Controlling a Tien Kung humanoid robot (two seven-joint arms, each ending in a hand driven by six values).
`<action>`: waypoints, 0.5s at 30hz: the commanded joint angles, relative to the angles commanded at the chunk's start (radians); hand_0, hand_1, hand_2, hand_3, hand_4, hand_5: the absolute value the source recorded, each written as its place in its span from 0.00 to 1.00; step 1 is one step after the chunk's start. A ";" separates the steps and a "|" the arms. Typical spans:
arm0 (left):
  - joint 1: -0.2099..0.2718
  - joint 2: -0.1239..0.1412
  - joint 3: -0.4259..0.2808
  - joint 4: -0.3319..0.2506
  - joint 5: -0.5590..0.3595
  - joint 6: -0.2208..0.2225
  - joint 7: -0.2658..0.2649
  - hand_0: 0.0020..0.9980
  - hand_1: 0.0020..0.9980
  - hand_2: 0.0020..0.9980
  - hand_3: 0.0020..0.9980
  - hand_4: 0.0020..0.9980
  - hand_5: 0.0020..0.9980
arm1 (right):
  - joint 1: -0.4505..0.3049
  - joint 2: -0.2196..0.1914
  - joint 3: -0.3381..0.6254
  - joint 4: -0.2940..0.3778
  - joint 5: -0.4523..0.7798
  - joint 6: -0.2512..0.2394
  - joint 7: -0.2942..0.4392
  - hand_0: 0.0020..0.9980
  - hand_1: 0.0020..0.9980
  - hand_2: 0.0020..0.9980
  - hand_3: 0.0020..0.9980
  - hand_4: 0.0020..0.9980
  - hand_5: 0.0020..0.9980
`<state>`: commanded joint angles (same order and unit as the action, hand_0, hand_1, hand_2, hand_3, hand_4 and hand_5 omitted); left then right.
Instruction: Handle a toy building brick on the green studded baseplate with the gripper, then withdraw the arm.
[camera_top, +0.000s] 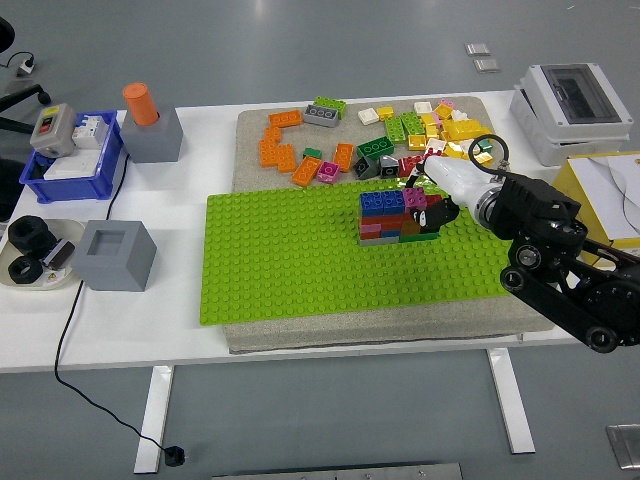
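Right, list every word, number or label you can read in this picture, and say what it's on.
No text can be read.
Switch box in the blue bin: a label, too blurred.
Yellow box: white sheet, print too small.
Grey electrical box: no marking can be made out.

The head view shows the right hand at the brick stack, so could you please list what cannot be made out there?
- Right hand: whether its fingers grip a brick; the white hand covers the contact.
- Brick stack: its right end, hidden behind the hand.
- Green baseplate: single studs under the stack.
- Left arm: out of frame.
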<state>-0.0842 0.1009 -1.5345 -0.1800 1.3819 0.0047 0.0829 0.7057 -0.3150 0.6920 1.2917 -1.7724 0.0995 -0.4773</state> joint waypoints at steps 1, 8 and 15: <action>0.000 0.000 0.000 0.000 0.000 0.000 0.000 0.63 0.59 0.55 0.58 0.62 0.22 | 0.000 0.000 0.000 -0.001 0.001 0.000 0.000 0.91 0.87 0.88 0.55 0.61 0.13; 0.001 0.000 0.002 0.000 -0.002 0.000 0.000 0.63 0.59 0.55 0.58 0.62 0.22 | 0.000 -0.001 0.001 -0.007 0.001 -0.004 0.003 0.91 0.87 0.88 0.56 0.61 0.13; 0.001 0.000 0.005 0.000 -0.004 0.000 -0.001 0.63 0.59 0.55 0.58 0.62 0.22 | -0.001 -0.002 -0.001 -0.009 0.002 -0.011 0.007 0.91 0.87 0.89 0.66 0.61 0.13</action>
<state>-0.0830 0.1010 -1.5295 -0.1800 1.3780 0.0045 0.0821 0.7052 -0.3166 0.6912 1.2831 -1.7706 0.0886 -0.4707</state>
